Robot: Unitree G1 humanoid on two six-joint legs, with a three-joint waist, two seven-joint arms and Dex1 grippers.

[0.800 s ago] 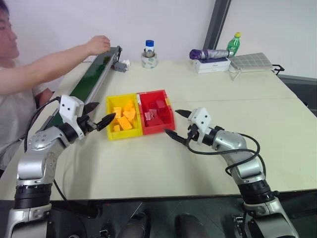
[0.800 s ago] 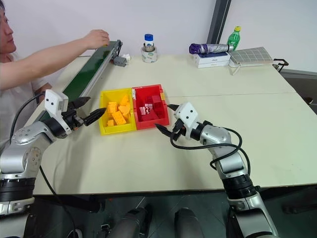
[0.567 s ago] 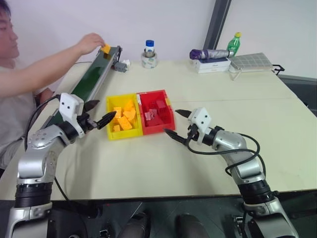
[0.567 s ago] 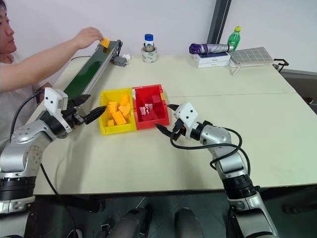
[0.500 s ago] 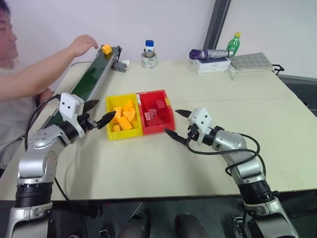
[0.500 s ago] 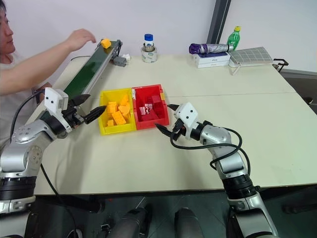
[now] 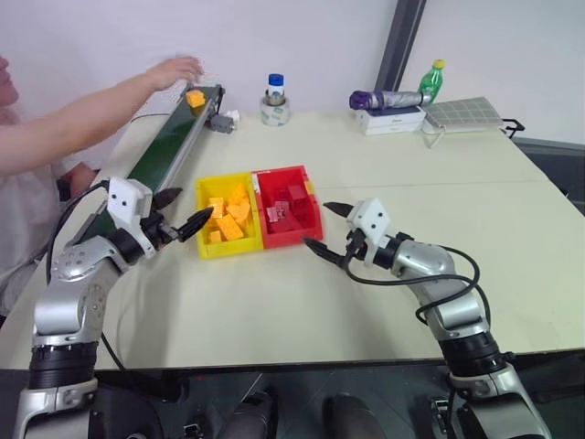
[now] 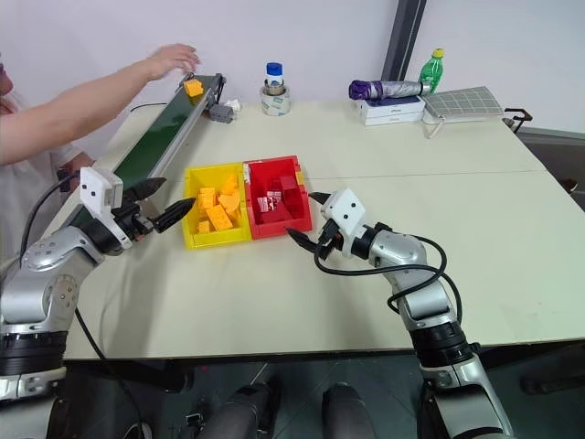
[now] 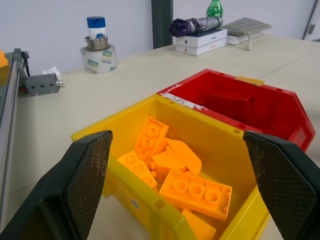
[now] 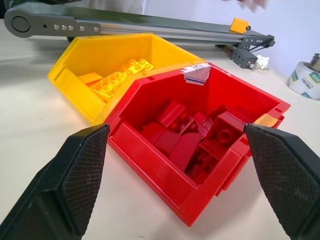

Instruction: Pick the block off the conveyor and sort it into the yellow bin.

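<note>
The yellow-orange block (image 7: 195, 97) sits on the far end of the conveyor (image 7: 164, 151), whose dark green belt runs along the table's left side. A person's hand (image 7: 178, 69) hovers just above and behind it. The yellow bin (image 7: 200, 219) holds several orange blocks and is joined to a red bin (image 7: 288, 240) with red blocks. My left gripper (image 7: 196, 202) is open and empty, level at the yellow bin's left side, far from the block. On the other side, my right gripper (image 7: 316, 224) stands open and empty just right of the red bin.
A small grey motor (image 7: 219, 122) sits at the conveyor's far end. At the back stand a tape roll with a bottle (image 7: 275, 101), an umbrella on white boxes (image 7: 388, 99) and a green bottle (image 7: 431, 80). The person's arm reaches over the table's far left.
The person has set the block on the belt's far end and lifted the hand off it. Both grippers have stayed where they were, open.
</note>
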